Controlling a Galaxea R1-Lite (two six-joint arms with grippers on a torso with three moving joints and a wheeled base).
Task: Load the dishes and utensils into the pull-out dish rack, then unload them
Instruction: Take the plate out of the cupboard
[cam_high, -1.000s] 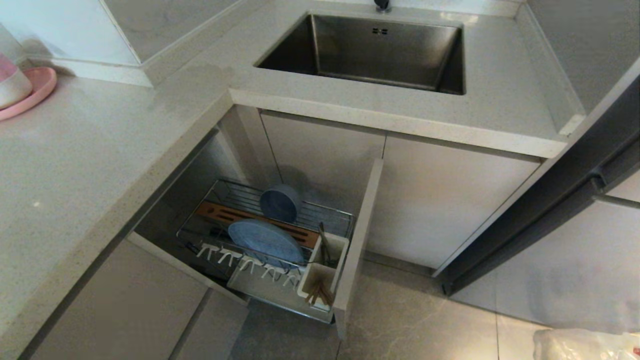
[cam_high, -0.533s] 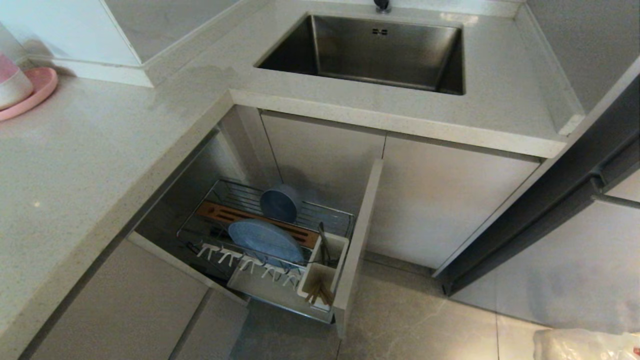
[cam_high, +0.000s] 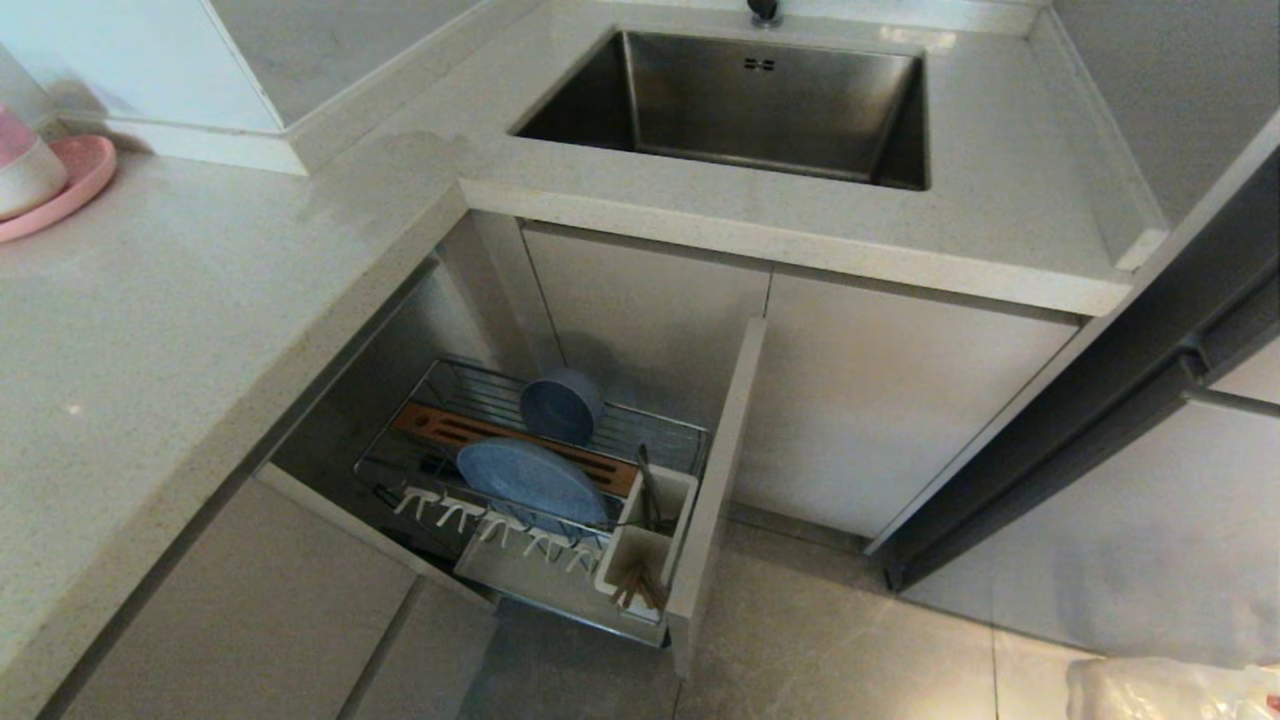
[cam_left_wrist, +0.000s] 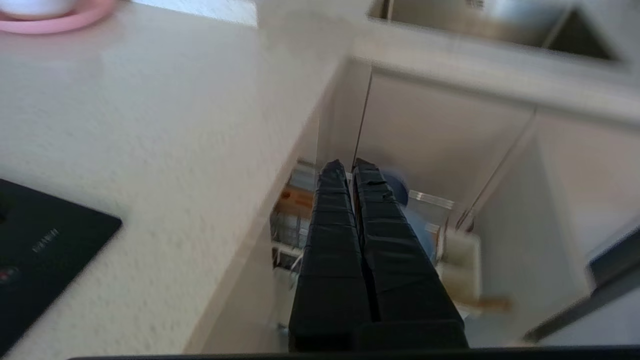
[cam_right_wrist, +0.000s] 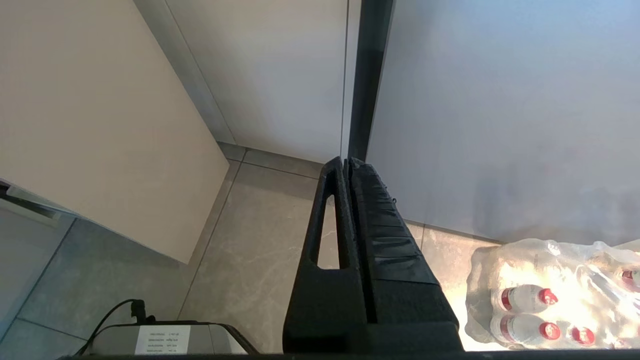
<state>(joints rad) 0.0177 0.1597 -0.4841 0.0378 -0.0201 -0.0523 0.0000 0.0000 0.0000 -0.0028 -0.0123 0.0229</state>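
Head view: rack (cam_high: 640, 432) pulled out, lower centre of frame, under the counter (cam_high: 200, 300) corner. Bowl (cam_high: 560, 407) stands on edge toward the back wires. Plate (cam_high: 532, 485) stands upright in front of the wooden bar (cam_high: 440, 427), behind the white prongs (cam_high: 470, 515). Chopsticks (cam_high: 636, 588) sit in the near cell of the utensil cup (cam_high: 648, 535); a slim dark utensil (cam_high: 650, 490) stands in the far cell. Sink (cam_high: 740, 105) at upper centre. Pink plate (cam_high: 75, 185) with pink-and-white bowl (cam_high: 25, 160) at far left edge, not part of the job.

Neither arm shows in the head view.

Left wrist view: left gripper (cam_left_wrist: 348, 167) has its fingers pressed together, holding nothing. It hangs above the counter edge, pointing nearly level, forward over the rack; blue dishes show blurred beyond the tips.

Right wrist view: right gripper (cam_right_wrist: 346, 162) also closed and empty, aimed at the floor (cam_right_wrist: 260, 250) beside a cabinet door; bottle pack (cam_right_wrist: 550, 295) at lower right of frame.

Judgement: loading looks complete, with all four items in the rack. Unloading is not yet begun; every piece remains to be lifted out onto the counter.
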